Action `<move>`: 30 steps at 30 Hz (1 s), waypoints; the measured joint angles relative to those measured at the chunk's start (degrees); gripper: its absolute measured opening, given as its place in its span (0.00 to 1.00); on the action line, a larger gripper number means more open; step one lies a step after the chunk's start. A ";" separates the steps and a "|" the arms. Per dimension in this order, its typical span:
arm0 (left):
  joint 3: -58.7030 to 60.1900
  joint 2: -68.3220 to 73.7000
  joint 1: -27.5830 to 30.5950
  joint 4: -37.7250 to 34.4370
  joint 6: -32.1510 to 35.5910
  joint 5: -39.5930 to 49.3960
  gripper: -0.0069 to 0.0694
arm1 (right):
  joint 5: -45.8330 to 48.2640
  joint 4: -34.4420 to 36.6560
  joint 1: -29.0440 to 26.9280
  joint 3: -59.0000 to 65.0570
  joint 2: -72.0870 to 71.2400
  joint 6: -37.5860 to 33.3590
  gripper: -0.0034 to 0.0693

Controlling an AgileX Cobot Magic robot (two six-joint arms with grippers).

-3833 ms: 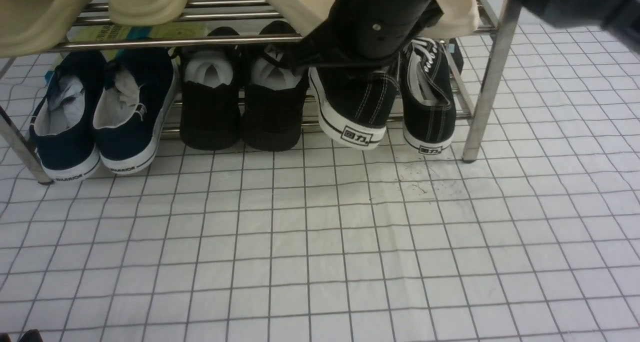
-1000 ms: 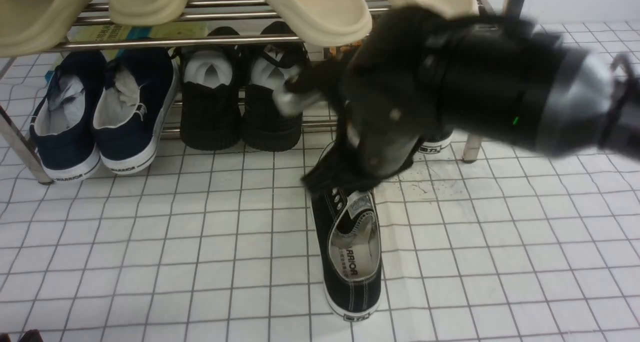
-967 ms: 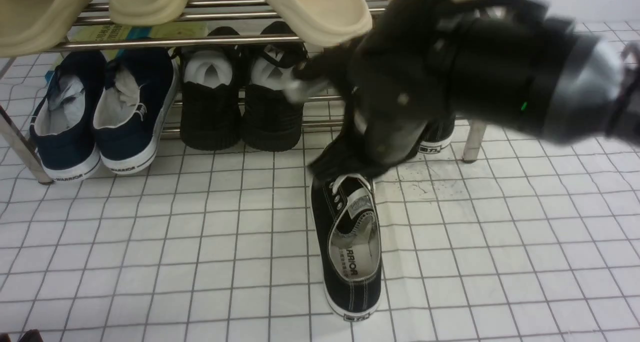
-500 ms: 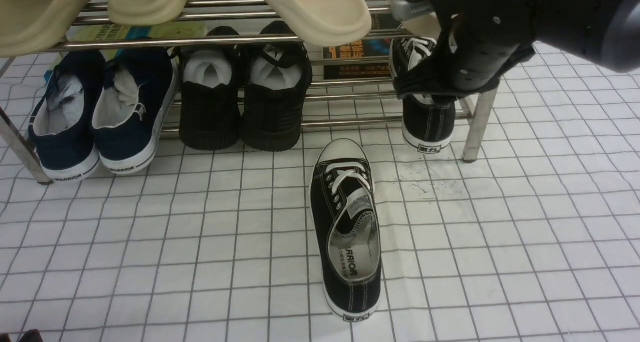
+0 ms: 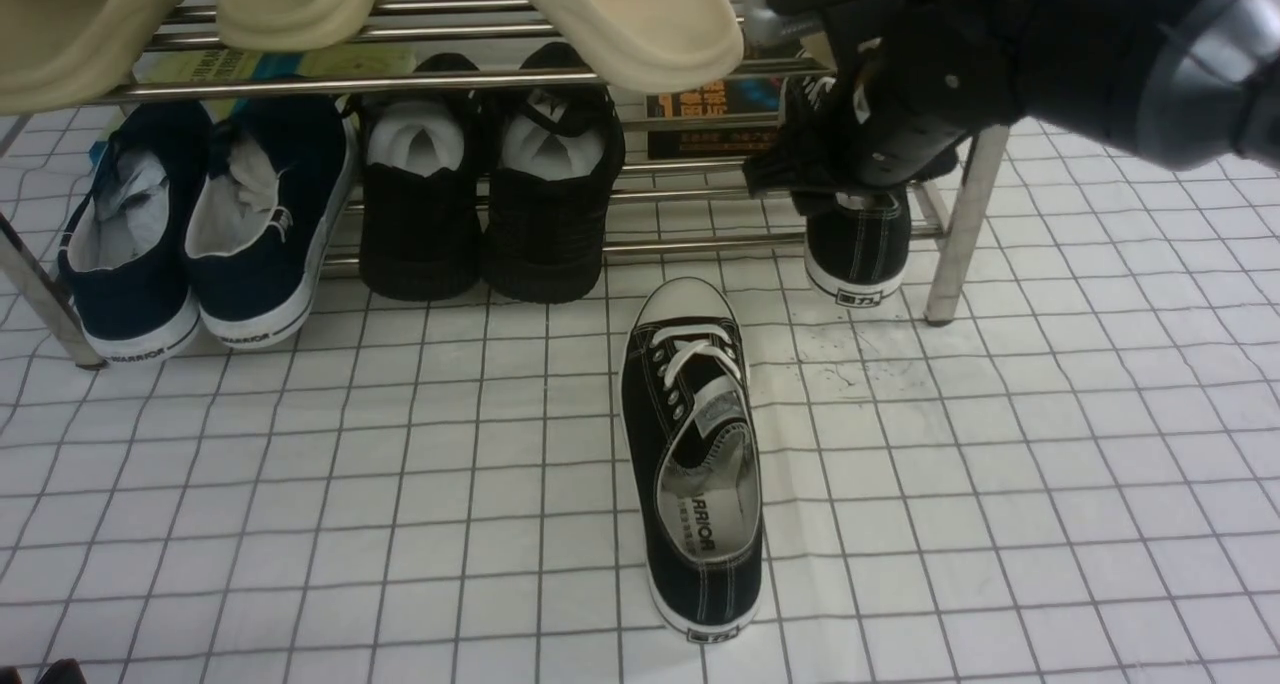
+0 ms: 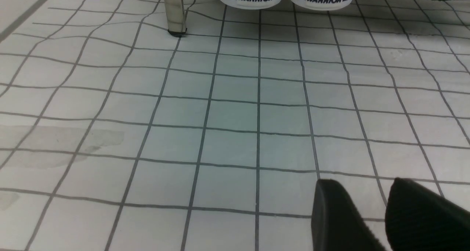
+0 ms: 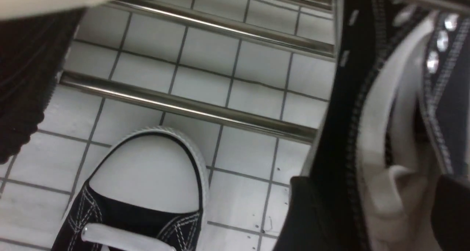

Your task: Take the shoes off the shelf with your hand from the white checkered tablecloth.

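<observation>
Returned from the black canvas sneaker (image 5: 690,464) left on the white checkered tablecloth (image 5: 300,484), the black right gripper (image 7: 382,199) straddles, jaws unclenched, its shelved mate (image 5: 860,244) on the chrome rack (image 5: 962,234), heel toward the robot.

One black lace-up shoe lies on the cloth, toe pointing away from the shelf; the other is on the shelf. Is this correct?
Not quite: the front view shows the shoe on the cloth pointing its toe toward the shelf; the other shoe is on it.

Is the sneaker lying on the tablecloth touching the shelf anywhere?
Apart. The right wrist view shows a strip of bare tablecloth between the toe of the sneaker and the nearest bar of the shelf.
</observation>
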 joint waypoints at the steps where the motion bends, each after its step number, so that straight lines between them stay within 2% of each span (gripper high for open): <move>1: 0.00 0.00 0.00 0.00 0.00 0.00 0.40 | -0.34 -0.17 0.00 0.00 0.41 0.00 0.67; 6: 0.00 0.00 0.00 0.00 0.00 0.00 0.40 | -2.06 -2.08 0.05 -0.07 3.10 0.00 0.65; 10: 0.00 0.00 0.00 0.00 0.00 0.00 0.40 | -1.98 -3.18 0.11 -0.39 3.66 0.00 0.52; 11: 0.00 0.00 0.00 0.00 0.00 0.00 0.40 | -1.37 -3.31 0.11 -0.51 3.66 0.00 0.36; 13: 0.00 0.00 0.00 0.00 0.00 0.00 0.40 | -0.48 -3.23 0.29 -0.56 3.52 0.00 0.17; 14: 0.00 0.00 0.00 0.00 0.00 0.00 0.40 | -0.14 -3.10 0.35 -0.56 3.35 0.00 0.10; 16: 0.00 0.00 0.00 0.00 0.00 0.00 0.40 | 0.79 -2.82 0.41 -0.56 2.96 -0.06 0.05; 30: 0.00 0.00 0.00 0.00 0.00 0.00 0.40 | 16.01 3.65 1.64 -0.01 -8.87 -4.18 0.05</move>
